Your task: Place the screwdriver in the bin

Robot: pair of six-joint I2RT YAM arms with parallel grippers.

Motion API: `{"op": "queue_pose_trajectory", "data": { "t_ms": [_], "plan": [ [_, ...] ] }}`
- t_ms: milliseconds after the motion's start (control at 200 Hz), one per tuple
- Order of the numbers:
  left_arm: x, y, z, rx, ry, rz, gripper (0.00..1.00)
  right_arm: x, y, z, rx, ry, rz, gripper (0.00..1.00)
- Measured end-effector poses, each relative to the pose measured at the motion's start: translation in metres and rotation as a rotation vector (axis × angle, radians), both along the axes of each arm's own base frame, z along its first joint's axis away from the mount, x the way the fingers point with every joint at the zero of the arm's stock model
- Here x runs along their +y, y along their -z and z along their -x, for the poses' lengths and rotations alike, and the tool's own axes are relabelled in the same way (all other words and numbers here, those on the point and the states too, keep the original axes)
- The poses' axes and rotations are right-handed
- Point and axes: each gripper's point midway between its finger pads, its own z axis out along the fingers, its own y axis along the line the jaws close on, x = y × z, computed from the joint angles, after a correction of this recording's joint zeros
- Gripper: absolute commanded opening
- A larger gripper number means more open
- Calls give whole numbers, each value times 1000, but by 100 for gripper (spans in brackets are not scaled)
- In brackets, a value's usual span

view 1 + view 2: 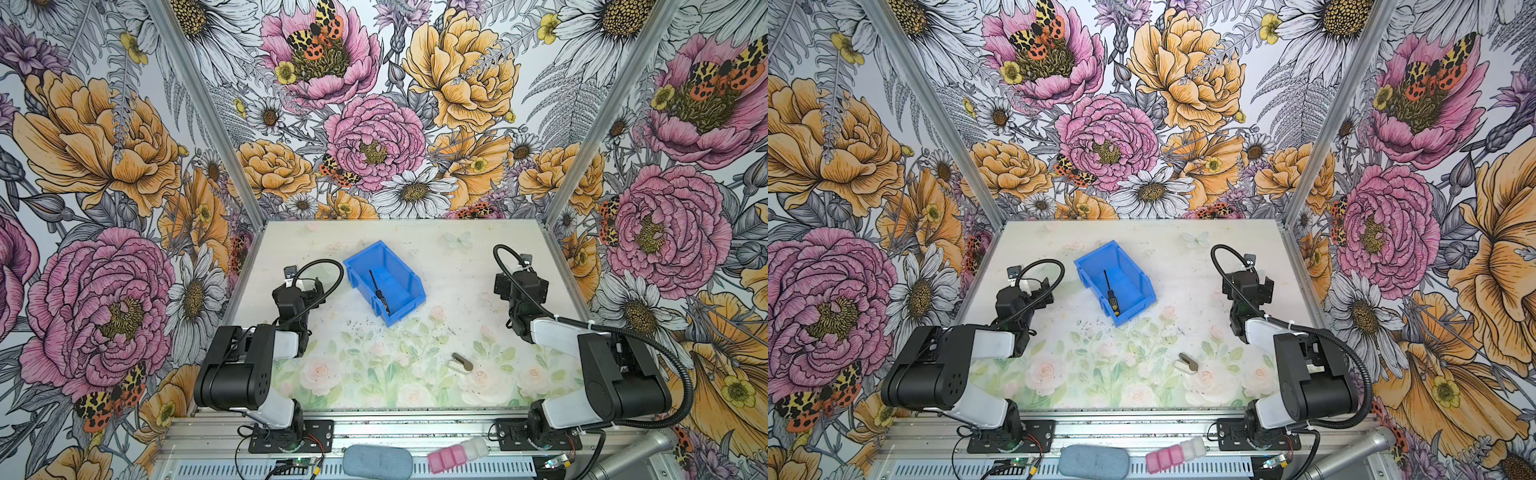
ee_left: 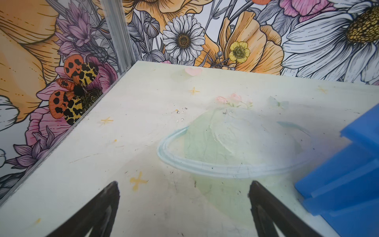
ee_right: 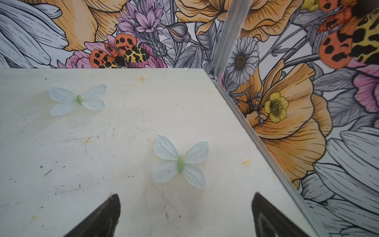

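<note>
Screwdriver (image 1: 377, 293) lies inside the blue bin (image 1: 402, 312) in both top views, resting on the bin floor with its shaft toward the bin's back wall and its yellow-capped handle against the lowered front lip. Left gripper (image 1: 308, 286) stands near the bin's left wall, apart from it. Right gripper (image 1: 519, 283) stands well apart from the bin on the opposite side. A grey-and-white clip-like object (image 1: 461, 362) lies on the table (image 1: 291, 249), well clear of the bin's front corner.

Left wrist view: the left gripper's black fingers (image 2: 111, 202) are spread wide with only bare table between them. The bin's outer wall (image 2: 348, 174) sits beside them, not touched.

Right wrist view: the right gripper's fingers (image 3: 111, 211) are likewise spread apart and hold nothing. The bin is out of this frame; printed butterflies (image 3: 180, 162) mark the tabletop.
</note>
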Motion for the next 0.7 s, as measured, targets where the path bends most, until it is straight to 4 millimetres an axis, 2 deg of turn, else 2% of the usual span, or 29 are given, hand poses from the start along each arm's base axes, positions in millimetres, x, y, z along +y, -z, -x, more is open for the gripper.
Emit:
{"op": "queue_pose_trajectory", "data": {
  "t_ms": [70,410,700],
  "plan": [
    [0,-5,-2,-24,6,3,99,-1,-3,-1,-46,-1,0,100],
    [-1,-15,-5,-67,16,6,99,-17,25,17,-78,-19,-56,100],
    [-3,-17,-5,-75,21,-1,99,-15,13,12,-140,-33,-72,99]
  ]
}}
